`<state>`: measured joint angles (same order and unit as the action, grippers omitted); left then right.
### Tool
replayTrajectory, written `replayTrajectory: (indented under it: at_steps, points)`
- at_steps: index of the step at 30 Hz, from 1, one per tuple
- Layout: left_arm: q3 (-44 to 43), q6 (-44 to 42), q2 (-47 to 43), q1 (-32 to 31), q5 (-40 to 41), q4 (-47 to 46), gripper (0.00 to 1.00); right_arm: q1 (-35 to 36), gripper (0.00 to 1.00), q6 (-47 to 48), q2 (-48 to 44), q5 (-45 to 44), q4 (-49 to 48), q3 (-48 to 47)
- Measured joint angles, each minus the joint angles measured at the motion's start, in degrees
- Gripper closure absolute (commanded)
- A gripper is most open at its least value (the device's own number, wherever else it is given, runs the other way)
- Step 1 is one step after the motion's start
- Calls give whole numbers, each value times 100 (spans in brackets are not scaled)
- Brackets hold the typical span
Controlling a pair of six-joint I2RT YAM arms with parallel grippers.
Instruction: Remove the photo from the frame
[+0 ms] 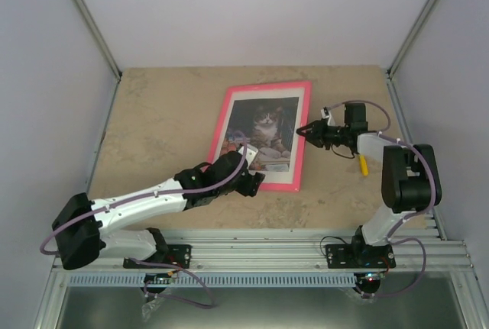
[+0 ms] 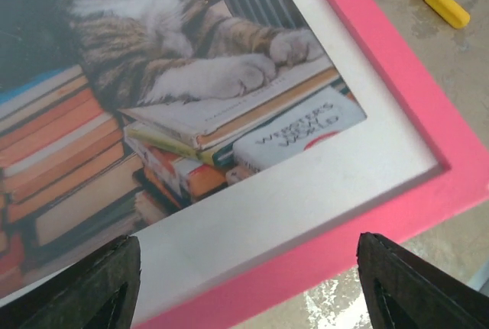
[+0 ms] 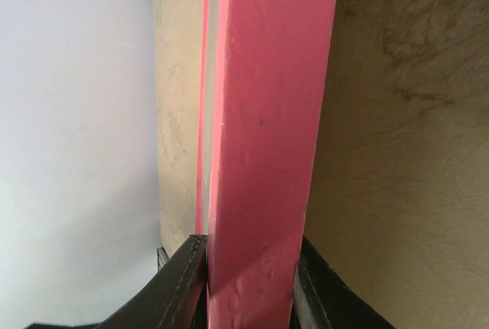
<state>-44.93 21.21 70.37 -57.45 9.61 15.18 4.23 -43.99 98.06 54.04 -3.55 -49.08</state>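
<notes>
The bright pink frame (image 1: 267,87) is held face up over the middle of the table. Inside it, the photo (image 1: 263,130) of a grey-and-white cat on books shows behind a white mat (image 2: 306,184). My left gripper (image 1: 254,182) hovers at the frame's near edge. In the left wrist view this gripper (image 2: 252,298) is open, its fingertips (image 2: 111,287) wide apart over the mat and the pink frame (image 2: 397,115), with the photo (image 2: 191,77) beyond. My right gripper (image 1: 300,130) is at the frame's right edge. In the right wrist view that gripper (image 3: 252,287) is shut on the pink frame rail (image 3: 267,115).
A small yellow object (image 1: 364,165) lies on the table right of the frame, beside my right arm; it also shows in the left wrist view (image 2: 439,1). Grey walls close the table on three sides. The metal base rail (image 1: 260,249) runs along the near edge.
</notes>
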Motion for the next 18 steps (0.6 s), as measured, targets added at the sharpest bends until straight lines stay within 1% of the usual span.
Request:
replayTrajectory:
  at_steps: [6,7,12,14,18]
  points:
    - [155,-372,-127,-734,787,-173,17,-103,90,339,-140,-61,835,-479]
    - [153,-431,-116,-835,879,-203,16,-105,90,380,-190,-90,962,-522]
    - [-59,-518,125,-990,1176,-280,14,-105,90,492,-474,-304,1462,-612]
    - [-201,-518,247,-1071,1231,-350,13,-105,90,487,-540,-350,1526,-614]
    - [-470,-616,518,-1438,1397,-592,11,-103,90,442,-754,-457,1626,-614]
